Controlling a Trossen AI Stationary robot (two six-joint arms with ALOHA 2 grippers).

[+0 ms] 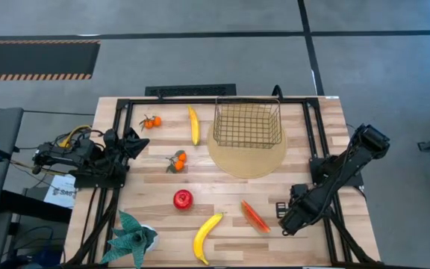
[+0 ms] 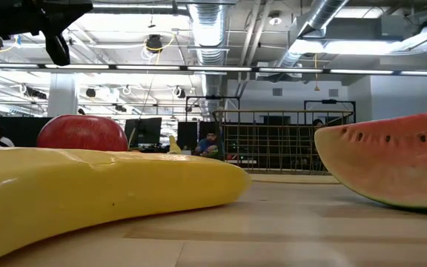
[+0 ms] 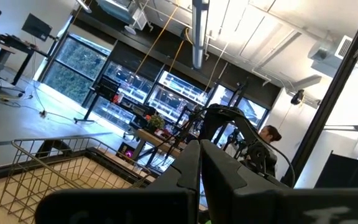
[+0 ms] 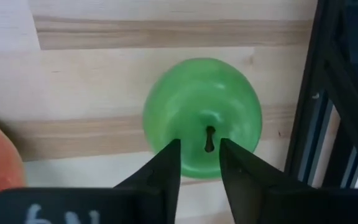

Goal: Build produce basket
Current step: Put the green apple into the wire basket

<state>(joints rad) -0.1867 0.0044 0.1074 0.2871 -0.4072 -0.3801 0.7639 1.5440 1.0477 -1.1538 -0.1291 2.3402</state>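
A gold wire basket (image 1: pixel 247 123) stands on a round tan mat (image 1: pixel 246 161) at the far middle of the table. On the wood lie two bananas (image 1: pixel 193 124) (image 1: pixel 206 237), a red apple (image 1: pixel 183 199), two orange clusters (image 1: pixel 151 121) (image 1: pixel 177 160) and an orange-red slice (image 1: pixel 254 216). My right gripper (image 4: pixel 199 149) points down over a green apple (image 4: pixel 201 115), which it hides in the high view. Its fingers stand a little apart over the apple's top, on either side of the stem. My left gripper (image 3: pixel 201 168) is shut and empty at the table's left edge (image 1: pixel 136 142). My right gripper points down at the green apple's top beside the stem (image 4: pixel 209 138). The apple rests on the table and is wider than the gap between the fingers. I cannot tell whether the fingertips (image 4: pixel 169 158) touch it.
A teal spiky plant (image 1: pixel 131 237) stands at the near left corner. A black frame rail (image 4: pixel 328 112) runs close beside the green apple. In the low view the near banana (image 2: pixel 87 193), the red apple (image 2: pixel 81 133) and the slice (image 2: pixel 391 163) fill the foreground.
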